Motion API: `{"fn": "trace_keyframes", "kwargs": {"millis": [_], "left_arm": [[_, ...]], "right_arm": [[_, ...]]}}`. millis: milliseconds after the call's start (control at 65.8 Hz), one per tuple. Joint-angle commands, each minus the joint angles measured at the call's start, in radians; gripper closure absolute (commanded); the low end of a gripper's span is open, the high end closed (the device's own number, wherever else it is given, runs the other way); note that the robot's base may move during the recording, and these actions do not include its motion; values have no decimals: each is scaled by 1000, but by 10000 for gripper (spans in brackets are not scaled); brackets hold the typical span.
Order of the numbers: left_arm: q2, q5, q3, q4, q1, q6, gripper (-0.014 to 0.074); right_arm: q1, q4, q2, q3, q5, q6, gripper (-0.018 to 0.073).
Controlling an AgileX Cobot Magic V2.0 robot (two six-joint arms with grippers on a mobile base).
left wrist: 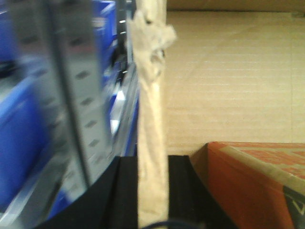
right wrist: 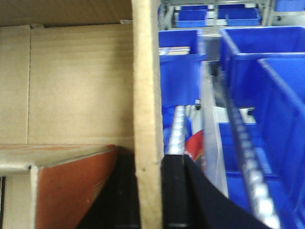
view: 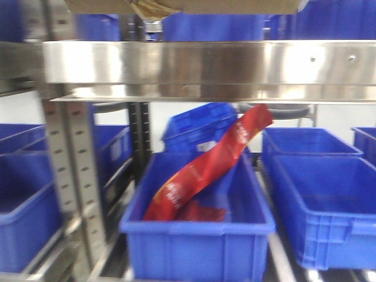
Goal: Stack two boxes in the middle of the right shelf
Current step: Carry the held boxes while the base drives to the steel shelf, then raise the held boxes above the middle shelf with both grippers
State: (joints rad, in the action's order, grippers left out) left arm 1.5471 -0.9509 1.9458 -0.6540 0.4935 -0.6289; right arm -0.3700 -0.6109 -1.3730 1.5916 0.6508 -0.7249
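Observation:
A large open brown cardboard box [left wrist: 228,76] is held by two opposite walls. My left gripper [left wrist: 152,191] is shut on its frayed left wall, one black finger on each side. My right gripper [right wrist: 148,191] is shut on the right wall of the same box [right wrist: 76,81]. Inside lies a flatter reddish-brown box [left wrist: 248,191] with a pale tape strip, seen too in the right wrist view [right wrist: 71,186]. From the front, only the big box's underside [view: 194,6] shows, just above the polished steel shelf lip [view: 205,61]. Neither gripper appears in the front view.
A perforated grey upright [view: 73,176] stands at the left, close beside the left gripper [left wrist: 71,95]. Below the shelf sit several blue bins [view: 200,241]; the middle one holds a long red wrapper [view: 205,170]. More blue bins [right wrist: 267,95] lie right of the right gripper.

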Motion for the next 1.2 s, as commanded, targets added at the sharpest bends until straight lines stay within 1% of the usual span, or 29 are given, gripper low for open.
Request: {"fn": "trace_keyframes", "kwargs": {"millis": [0,1186], "left_arm": [[-12,0,13,-59,-11,-5,708],[-12,0,13,-59,-11,-5,708]], "right_arm": [[9,-49,17,13,-31,0,721],[9,-49,17,13,-31,0,721]]}}
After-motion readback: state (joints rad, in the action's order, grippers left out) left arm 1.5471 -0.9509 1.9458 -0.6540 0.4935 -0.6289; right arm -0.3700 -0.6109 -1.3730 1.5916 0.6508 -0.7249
